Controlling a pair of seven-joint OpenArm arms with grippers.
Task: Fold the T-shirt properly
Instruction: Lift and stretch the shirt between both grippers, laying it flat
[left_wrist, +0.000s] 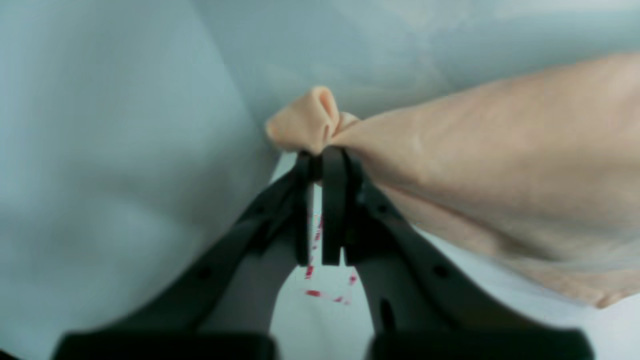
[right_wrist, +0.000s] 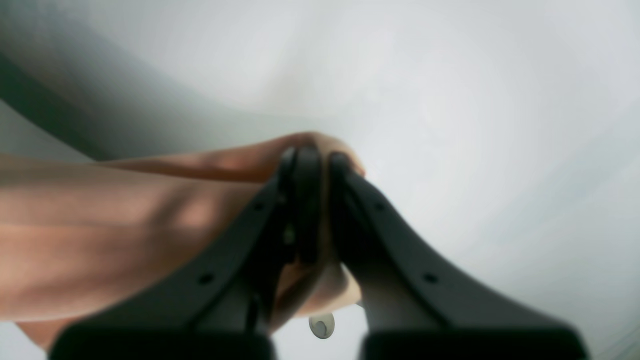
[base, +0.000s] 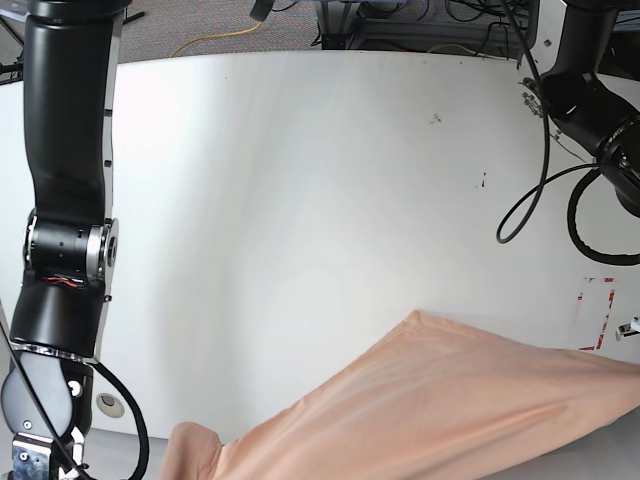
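Pinching soft peach T-shirt (base: 440, 400) taut.

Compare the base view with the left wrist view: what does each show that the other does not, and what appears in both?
Only the base view shows the whole white table, the black cables and the T-shirt stretched in a long band between the two arms. Only the left wrist view shows the left gripper, its jaws shut on a bunched corner of the fabric. Both show the peach T-shirt, the white tabletop and the red marks on it.
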